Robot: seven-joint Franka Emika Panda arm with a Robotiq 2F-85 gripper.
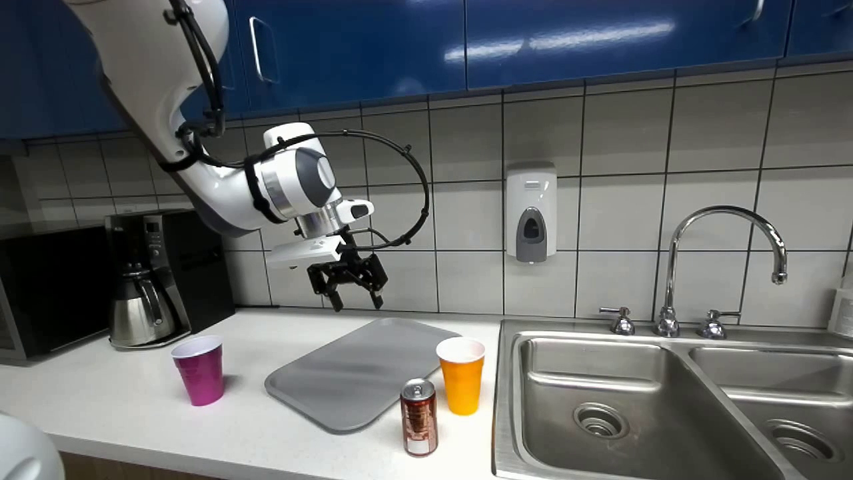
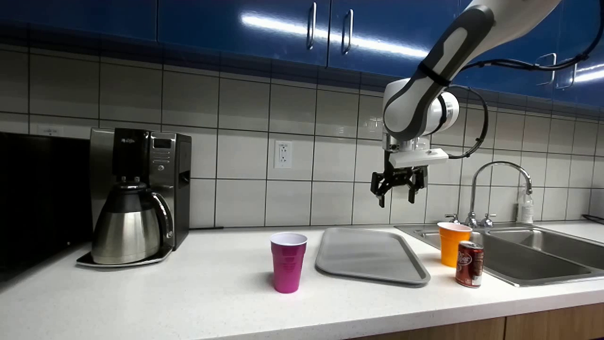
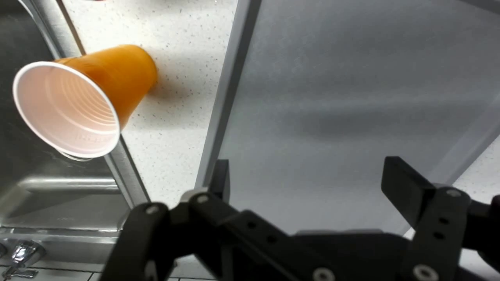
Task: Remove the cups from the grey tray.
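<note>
The grey tray (image 1: 363,373) lies flat on the white counter with nothing on it; it also shows in an exterior view (image 2: 370,257) and fills much of the wrist view (image 3: 332,97). The magenta-purple cup (image 1: 200,375) stands upright on the counter on the coffee maker side of the tray, also in an exterior view (image 2: 288,267); it is out of the wrist view. The orange cup (image 1: 461,380) stands upright between tray and sink, also in an exterior view (image 2: 452,248) and the wrist view (image 3: 129,78). My gripper (image 1: 358,304) is open and empty above the tray (image 3: 306,175).
A reddish-brown can (image 1: 419,420) stands close to the orange cup, nearer the counter's front edge. The steel sink (image 1: 600,373) with its faucet (image 1: 716,213) lies beyond. A coffee maker (image 2: 137,198) stands at the opposite end. Blue cabinets (image 2: 245,28) hang overhead.
</note>
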